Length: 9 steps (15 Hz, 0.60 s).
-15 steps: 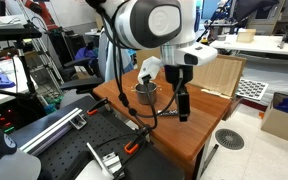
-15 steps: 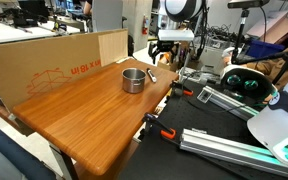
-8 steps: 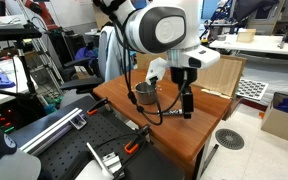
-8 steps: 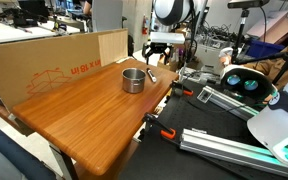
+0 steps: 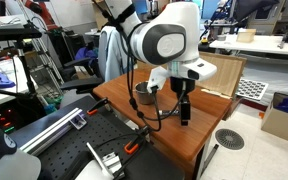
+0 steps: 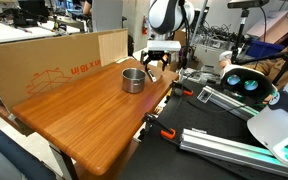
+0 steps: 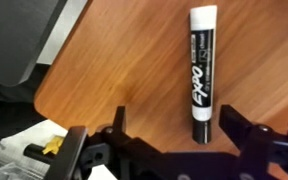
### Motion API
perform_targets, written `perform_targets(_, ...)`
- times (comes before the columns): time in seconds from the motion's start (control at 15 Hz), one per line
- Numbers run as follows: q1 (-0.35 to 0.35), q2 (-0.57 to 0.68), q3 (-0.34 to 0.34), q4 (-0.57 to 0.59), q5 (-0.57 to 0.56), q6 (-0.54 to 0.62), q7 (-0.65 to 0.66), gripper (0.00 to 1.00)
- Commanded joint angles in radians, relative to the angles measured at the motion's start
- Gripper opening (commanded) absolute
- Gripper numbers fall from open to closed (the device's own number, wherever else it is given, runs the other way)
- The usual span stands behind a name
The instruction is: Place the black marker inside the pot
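The black marker (image 7: 202, 72) lies flat on the wooden table (image 7: 124, 70), with a white cap end far from me and "EXPO" on its label. In the wrist view my gripper (image 7: 174, 128) is open, its two dark fingers on either side of the marker's near black end, above it. In both exterior views the gripper (image 6: 155, 62) (image 5: 183, 100) hangs over the table's corner beside the silver pot (image 6: 133, 79) (image 5: 144, 93). The marker is discernible beside the pot in one of the exterior views.
A large cardboard box (image 6: 44, 62) stands along the table's far side. Metal rails and clamps (image 6: 224, 140) lie beyond the table's edge. A white floor and black object (image 7: 14, 40) lie past the table edge in the wrist view.
The arm has swung toward the pot side of the table corner and the gripper has come lower over the marker.
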Motion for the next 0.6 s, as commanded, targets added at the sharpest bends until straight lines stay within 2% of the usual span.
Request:
perform_targets(0.0, 0.040, 0.036, -0.022, 0.017, 0.038, 0.012, -0.052, 0.75)
perform_targets(0.07, 0.043, 0.037, -0.020, 0.019, 0.040, 0.013, -0.060, 0.74)
perform_targets(0.4, 0.041, 0.031, -0.009, 0.027, 0.056, 0.011, -0.089, 0.34)
perform_targets(0.53, 0.034, 0.026, -0.008, 0.025, 0.060, 0.007, -0.104, 0.20)
